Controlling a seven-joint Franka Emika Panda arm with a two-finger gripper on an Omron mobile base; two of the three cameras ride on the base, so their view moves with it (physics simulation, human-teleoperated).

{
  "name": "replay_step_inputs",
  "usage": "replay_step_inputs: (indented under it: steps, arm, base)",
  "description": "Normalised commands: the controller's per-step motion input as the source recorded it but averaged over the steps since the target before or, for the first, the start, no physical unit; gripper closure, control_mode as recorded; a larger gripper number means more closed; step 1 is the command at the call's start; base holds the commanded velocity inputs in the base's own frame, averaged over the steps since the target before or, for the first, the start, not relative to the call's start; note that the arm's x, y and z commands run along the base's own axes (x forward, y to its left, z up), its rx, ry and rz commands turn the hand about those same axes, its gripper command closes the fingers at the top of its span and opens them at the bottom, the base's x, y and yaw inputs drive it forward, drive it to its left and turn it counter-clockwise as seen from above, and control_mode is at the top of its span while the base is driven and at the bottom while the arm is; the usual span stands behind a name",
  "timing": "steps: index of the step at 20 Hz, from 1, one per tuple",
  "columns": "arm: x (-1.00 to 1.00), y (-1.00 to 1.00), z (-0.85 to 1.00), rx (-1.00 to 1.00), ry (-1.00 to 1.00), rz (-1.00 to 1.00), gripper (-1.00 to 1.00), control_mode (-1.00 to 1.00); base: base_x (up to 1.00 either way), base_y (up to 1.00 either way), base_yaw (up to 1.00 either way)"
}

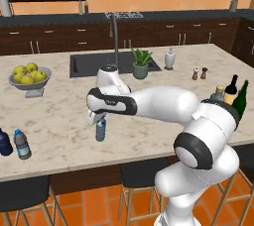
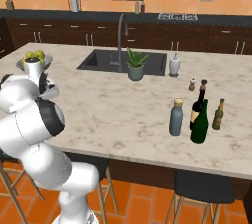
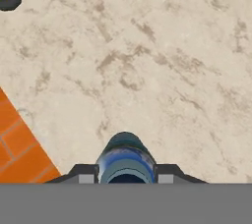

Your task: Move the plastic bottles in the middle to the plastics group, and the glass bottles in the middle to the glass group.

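My gripper [image 1: 100,119] is shut on the small clear water bottle [image 1: 100,131], which hangs upright over the front part of the counter; the bottle's blue cap [image 3: 126,161] sits between my fingers [image 3: 86,177]. The plastics group stands at the counter's left front: a navy bottle [image 1: 4,142] and a clear blue-capped bottle [image 1: 22,144]. At the right stand the green wine bottle [image 2: 199,123], the grey-blue bottle with tan stopper [image 2: 176,118], the black wine bottle [image 2: 199,101] and the brown beer bottle [image 2: 218,115].
A bowl of lemons [image 1: 30,78] sits at the left back, with a sink [image 1: 89,64], faucet and potted plant [image 1: 141,63] in the middle. A white jar [image 1: 169,59] and two shakers [image 1: 199,74] stand further right. The counter's front edge [image 3: 29,120] drops to an orange tile floor.
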Motion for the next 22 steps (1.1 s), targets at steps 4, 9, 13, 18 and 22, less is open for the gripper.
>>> replay_step_inputs:
  steps: [4, 9, 13, 18, 22]
  arm:
    - [-0.11, 0.84, 0.00, 0.00, 0.00, 0.24, 1.00, -1.00]
    - [-0.27, 0.65, -0.05, 0.00, 0.00, 0.15, 1.00, -1.00]
    - [-0.09, 0.66, -0.06, 0.00, 0.00, 0.09, 1.00, -1.00]
    - [0.00, 0.61, 0.00, 0.00, 0.00, 0.07, 1.00, -1.00]
    - [0.04, 0.55, 0.00, 0.00, 0.00, 0.01, 1.00, -1.00]
  base:
    - [0.00, 0.00, 0.00]
    - [0.00, 0.00, 0.00]
    - [0.00, 0.00, 0.00]
    - [0.00, 0.00, 0.00]
    - [0.00, 0.00, 0.00]
